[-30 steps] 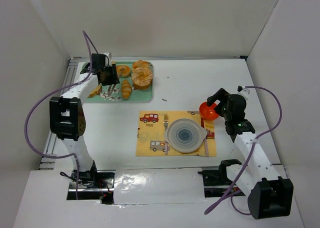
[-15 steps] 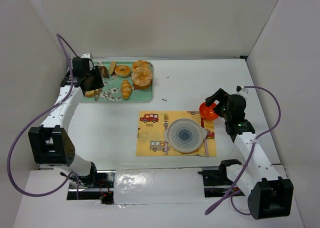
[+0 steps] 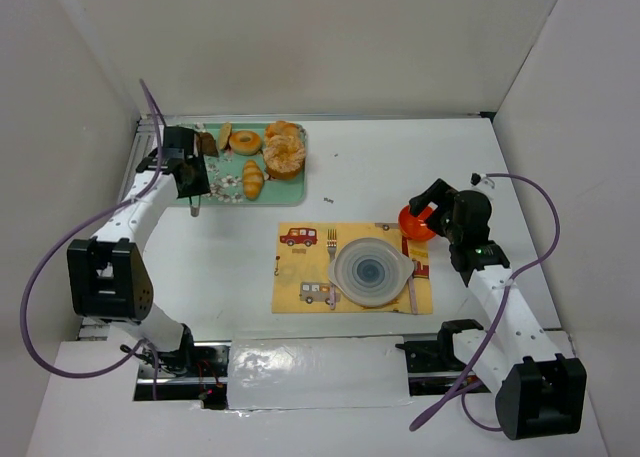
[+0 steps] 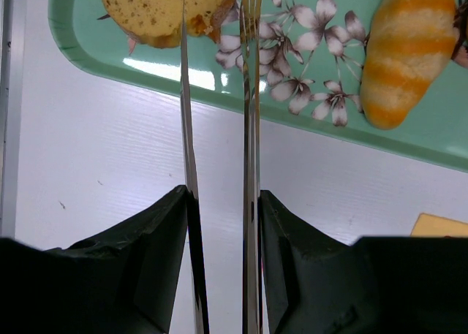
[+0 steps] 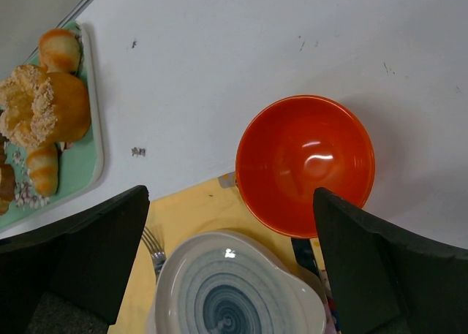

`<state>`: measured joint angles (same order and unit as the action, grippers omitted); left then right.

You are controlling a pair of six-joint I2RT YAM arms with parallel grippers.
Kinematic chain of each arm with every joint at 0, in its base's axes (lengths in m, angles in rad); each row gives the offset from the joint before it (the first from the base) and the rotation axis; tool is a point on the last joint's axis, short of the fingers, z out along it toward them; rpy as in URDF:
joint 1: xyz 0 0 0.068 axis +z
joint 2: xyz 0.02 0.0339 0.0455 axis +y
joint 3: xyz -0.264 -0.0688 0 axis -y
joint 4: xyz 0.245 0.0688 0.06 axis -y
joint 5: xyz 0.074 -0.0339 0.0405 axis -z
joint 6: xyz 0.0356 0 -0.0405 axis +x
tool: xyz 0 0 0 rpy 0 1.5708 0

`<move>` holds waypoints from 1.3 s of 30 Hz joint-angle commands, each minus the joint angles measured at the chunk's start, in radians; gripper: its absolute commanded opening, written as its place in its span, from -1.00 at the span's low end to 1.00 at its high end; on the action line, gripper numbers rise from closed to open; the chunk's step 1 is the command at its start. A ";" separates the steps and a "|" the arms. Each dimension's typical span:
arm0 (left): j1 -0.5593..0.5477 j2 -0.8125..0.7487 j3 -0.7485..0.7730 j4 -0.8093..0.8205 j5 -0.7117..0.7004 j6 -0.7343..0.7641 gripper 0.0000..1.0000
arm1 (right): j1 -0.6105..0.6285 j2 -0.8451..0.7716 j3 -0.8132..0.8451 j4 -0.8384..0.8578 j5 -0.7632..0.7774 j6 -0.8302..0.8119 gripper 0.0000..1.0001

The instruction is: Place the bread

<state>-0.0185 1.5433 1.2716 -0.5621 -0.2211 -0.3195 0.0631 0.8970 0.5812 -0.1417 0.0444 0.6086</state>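
The bread (image 4: 150,12), a golden-tan slice with a darker crust, lies at the left near corner of the mint floral tray (image 4: 409,140). In the top view my arm hides it. My left gripper (image 4: 219,195), also in the top view (image 3: 190,180), holds metal tongs (image 4: 251,129). The two blades stand a little apart and reach up over the bread's right part; their tips run out of the frame. My right gripper (image 5: 230,202) is open and empty, hovering over the orange bowl (image 5: 305,161) and the round grey plate (image 3: 371,271).
The tray (image 3: 296,192) also holds a croissant (image 3: 253,180), a ring doughnut (image 3: 245,142) and sugared pastries (image 3: 283,153). The plate sits on a yellow placemat (image 3: 300,267) with a fork (image 3: 331,245). White walls enclose the table on three sides.
My left arm swung out to the left, then came back a little; its gripper with the tongs now sits over the tray's left near corner. The right arm has not moved.
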 commanded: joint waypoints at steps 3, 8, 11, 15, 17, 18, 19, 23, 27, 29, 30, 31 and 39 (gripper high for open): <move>-0.037 0.051 0.046 0.002 -0.063 0.031 0.07 | 0.007 -0.015 0.000 0.048 0.000 -0.007 1.00; -0.046 0.084 0.075 0.002 -0.083 0.031 0.04 | 0.007 -0.015 -0.009 0.048 0.009 -0.007 1.00; -0.055 0.106 0.086 -0.007 -0.106 0.031 0.04 | 0.007 -0.015 -0.009 0.057 0.018 -0.007 1.00; -0.077 0.127 0.106 -0.019 -0.161 0.042 0.04 | 0.007 -0.006 -0.018 0.057 0.018 0.002 1.00; -0.086 0.158 0.129 -0.019 -0.191 0.053 0.04 | 0.007 0.003 -0.018 0.067 0.018 0.002 1.00; -0.095 0.158 0.143 -0.028 -0.192 0.062 0.04 | 0.007 0.003 -0.018 0.067 0.018 0.002 1.00; -0.095 0.173 0.155 -0.028 -0.192 0.062 0.04 | 0.007 0.003 -0.018 0.067 0.018 0.002 1.00; -0.095 0.198 0.176 -0.028 -0.192 0.071 0.04 | 0.007 0.003 -0.018 0.067 0.018 0.002 1.00; -0.104 0.235 0.186 -0.039 -0.201 0.071 0.04 | 0.007 0.013 -0.018 0.067 0.028 0.002 1.00; -0.104 0.245 0.186 -0.039 -0.237 0.071 0.04 | 0.007 0.013 -0.018 0.076 0.028 0.002 1.00; -0.104 0.258 0.195 -0.039 -0.247 0.071 0.04 | 0.007 0.013 -0.018 0.076 0.028 0.002 1.00; -0.104 0.258 0.195 -0.039 -0.247 0.071 0.04 | 0.007 0.023 -0.018 0.076 0.028 0.002 1.00; -0.104 0.302 0.195 -0.048 -0.245 0.071 0.00 | 0.007 0.042 -0.018 0.085 0.028 0.002 1.00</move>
<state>-0.1192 1.8362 1.4246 -0.6128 -0.4389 -0.2619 0.0631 0.9329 0.5629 -0.1112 0.0517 0.6090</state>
